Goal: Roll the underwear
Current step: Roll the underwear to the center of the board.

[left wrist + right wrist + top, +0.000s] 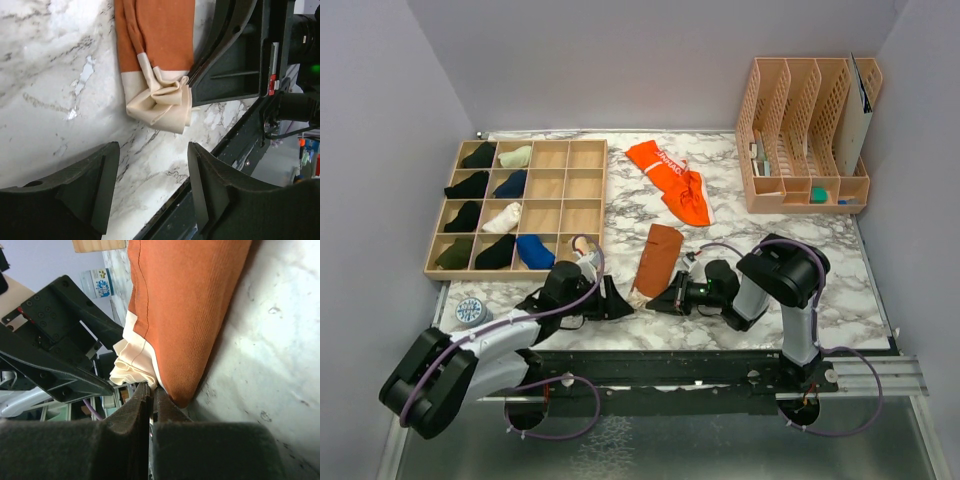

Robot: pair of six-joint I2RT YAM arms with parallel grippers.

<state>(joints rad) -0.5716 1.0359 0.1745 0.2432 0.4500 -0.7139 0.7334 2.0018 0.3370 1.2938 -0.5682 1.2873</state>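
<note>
Marble tabletop (620, 205), left pincer (152, 165) apart near rust-brown brief (160, 35), right pincer (149, 390) together at its hem, orange brief (672, 180) only overhead

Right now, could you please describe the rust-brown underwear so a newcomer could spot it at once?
On the marble table, look just right of the wooden grid tray, toward the front edge. The rust-brown underwear lies there as a folded strip with a cream end; the bright orange underwear farther back has white lettering.
</note>
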